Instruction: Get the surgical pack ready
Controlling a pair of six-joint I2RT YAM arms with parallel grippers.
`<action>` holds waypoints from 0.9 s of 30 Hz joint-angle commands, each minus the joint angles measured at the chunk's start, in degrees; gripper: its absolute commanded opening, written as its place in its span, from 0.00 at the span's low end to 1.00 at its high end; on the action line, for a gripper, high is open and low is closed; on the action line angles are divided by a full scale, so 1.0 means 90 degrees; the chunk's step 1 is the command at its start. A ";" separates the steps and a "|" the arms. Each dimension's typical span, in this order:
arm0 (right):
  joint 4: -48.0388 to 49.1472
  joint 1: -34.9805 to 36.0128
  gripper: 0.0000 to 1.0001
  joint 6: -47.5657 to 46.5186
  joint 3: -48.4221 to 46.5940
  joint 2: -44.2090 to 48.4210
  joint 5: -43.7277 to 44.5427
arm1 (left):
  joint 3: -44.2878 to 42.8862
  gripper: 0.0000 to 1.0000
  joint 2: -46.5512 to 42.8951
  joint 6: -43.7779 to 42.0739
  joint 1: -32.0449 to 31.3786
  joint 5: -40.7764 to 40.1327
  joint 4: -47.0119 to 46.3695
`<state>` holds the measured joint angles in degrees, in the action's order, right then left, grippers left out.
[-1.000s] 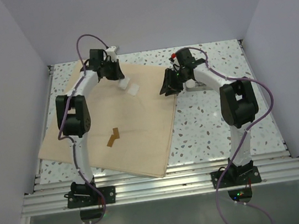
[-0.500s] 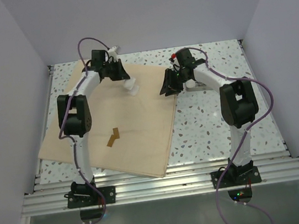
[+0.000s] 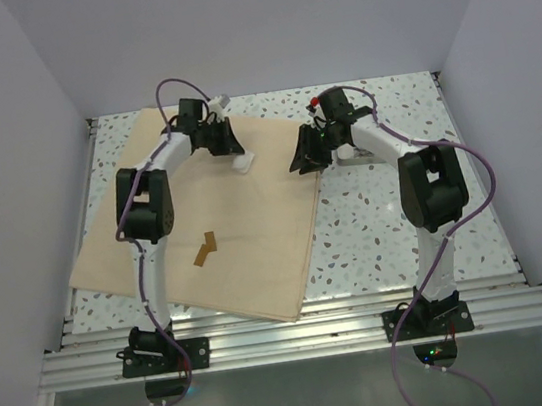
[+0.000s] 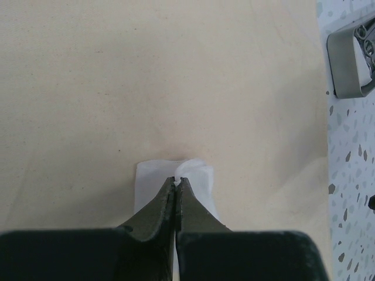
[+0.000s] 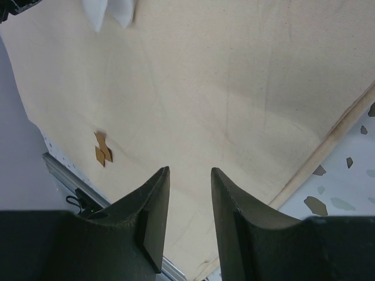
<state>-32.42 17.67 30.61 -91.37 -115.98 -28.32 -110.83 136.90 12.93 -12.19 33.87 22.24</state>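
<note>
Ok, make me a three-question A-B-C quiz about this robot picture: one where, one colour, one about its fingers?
1. Where is the brown scrap? A) in a box B) on the floor C) on the tan sheet
2. What colour is the gauze? A) red B) white C) black
3. The right fingers are: A) open B) shut on gauze C) shut on the sheet
Answers: C, it lies on the sheet; B, it shows white where the left fingers pinch it; A, a clear gap between them.
</note>
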 commanded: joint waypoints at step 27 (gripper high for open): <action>0.0126 0.0009 0.38 0.0036 0.0035 0.0221 -0.0223 | -0.0674 0.11 0.0258 -0.0460 -0.0004 -0.0257 0.0478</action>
<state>-32.27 17.67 30.63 -91.37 -115.98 -28.58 -114.13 138.87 9.69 -12.19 31.59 25.98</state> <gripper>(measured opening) 0.382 0.070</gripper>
